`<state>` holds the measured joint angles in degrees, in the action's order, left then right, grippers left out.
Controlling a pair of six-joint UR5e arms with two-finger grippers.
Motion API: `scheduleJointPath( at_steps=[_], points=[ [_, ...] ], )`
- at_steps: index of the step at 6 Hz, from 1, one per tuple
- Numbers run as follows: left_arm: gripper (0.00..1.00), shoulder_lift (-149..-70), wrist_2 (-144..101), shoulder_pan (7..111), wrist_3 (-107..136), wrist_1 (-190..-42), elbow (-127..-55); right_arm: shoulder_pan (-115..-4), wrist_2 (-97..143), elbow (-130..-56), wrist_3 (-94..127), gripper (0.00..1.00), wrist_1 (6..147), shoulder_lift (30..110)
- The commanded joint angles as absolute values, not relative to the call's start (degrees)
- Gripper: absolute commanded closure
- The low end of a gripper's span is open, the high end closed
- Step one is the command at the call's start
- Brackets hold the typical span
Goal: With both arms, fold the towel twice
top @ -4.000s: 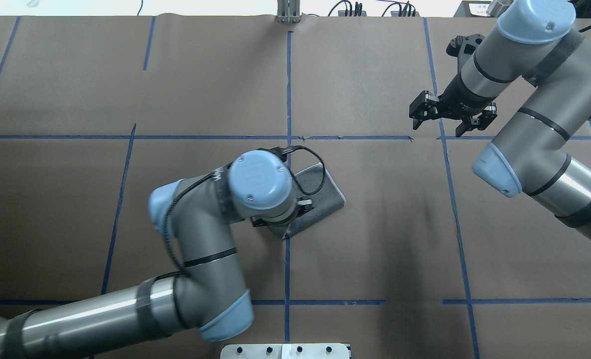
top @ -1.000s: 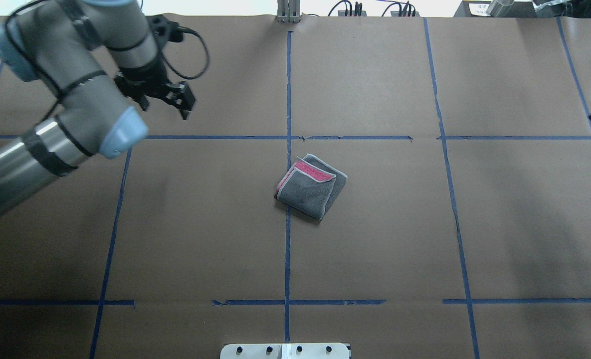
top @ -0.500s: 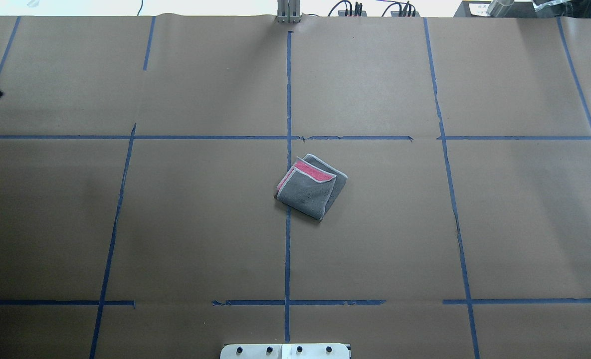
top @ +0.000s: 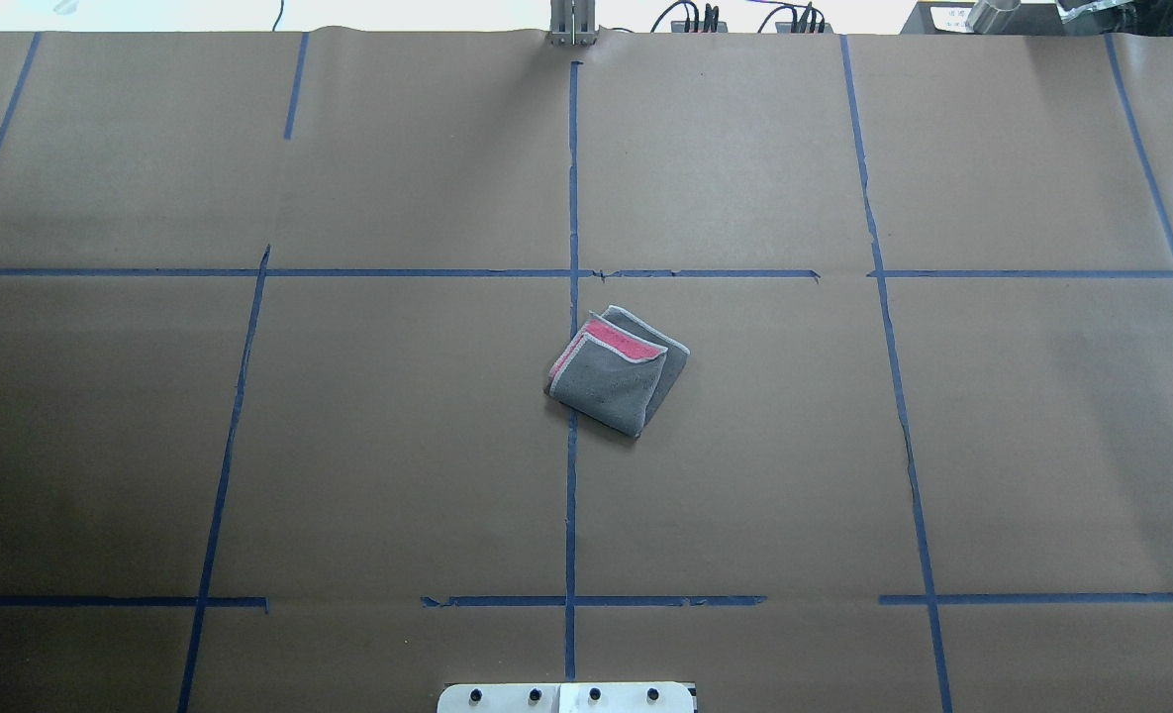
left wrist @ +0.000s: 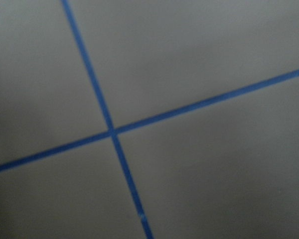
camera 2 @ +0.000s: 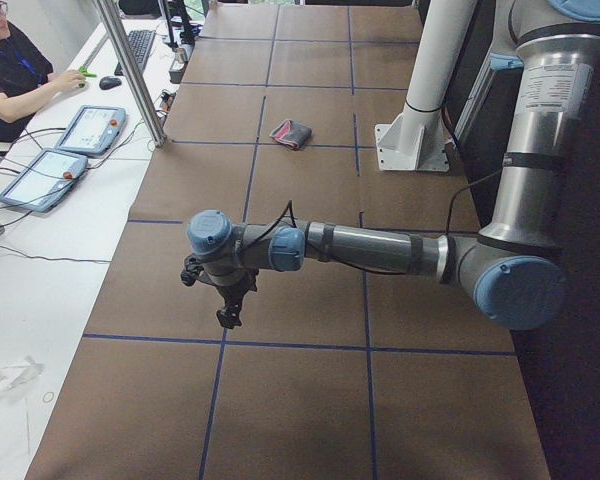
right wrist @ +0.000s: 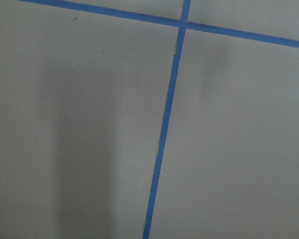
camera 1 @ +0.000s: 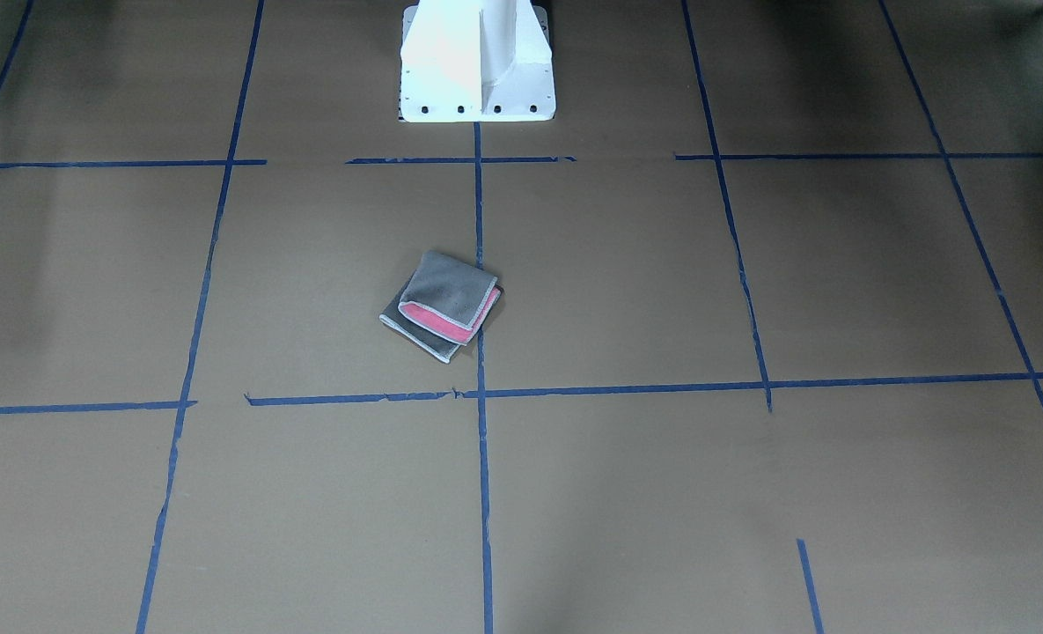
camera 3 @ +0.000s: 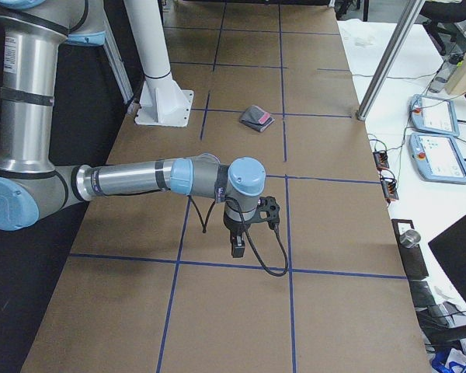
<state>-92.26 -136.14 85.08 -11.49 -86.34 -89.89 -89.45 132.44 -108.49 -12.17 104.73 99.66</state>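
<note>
One towel (top: pixel 611 381), folded, alone | left gripper (camera 2: pixel 226 316), right gripper (camera 3: pixel 237 247): two, both open

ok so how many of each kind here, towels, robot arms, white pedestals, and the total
towel: 1
robot arms: 2, left arm and right arm
white pedestal: 1
total: 4

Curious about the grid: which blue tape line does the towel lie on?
The middle tape line, running out from the white pedestal base; the towel covers part of it and touches no crosswise line.
</note>
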Motion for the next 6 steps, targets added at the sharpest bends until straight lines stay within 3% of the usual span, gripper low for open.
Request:
scheduleJointPath(
  at_steps=[1,3,6],
  points=[
    [0.0,-89.2,-135.7,85.6,-10.8,-86.6,-89.5,-89.5,132.5,-108.5,-11.7,0.0,104.6,99.7],
    [0.0,-88.2,-134.8,86.6,-10.9,-86.5,-93.9,-89.5,132.5,-108.5,-11.4,0.0,104.5,99.6],
    [0.0,-86.7,-134.8,86.5,-10.9,-86.3,-92.7,-89.5,132.5,-106.8,-11.5,0.0,103.7,99.6]
  ],
)
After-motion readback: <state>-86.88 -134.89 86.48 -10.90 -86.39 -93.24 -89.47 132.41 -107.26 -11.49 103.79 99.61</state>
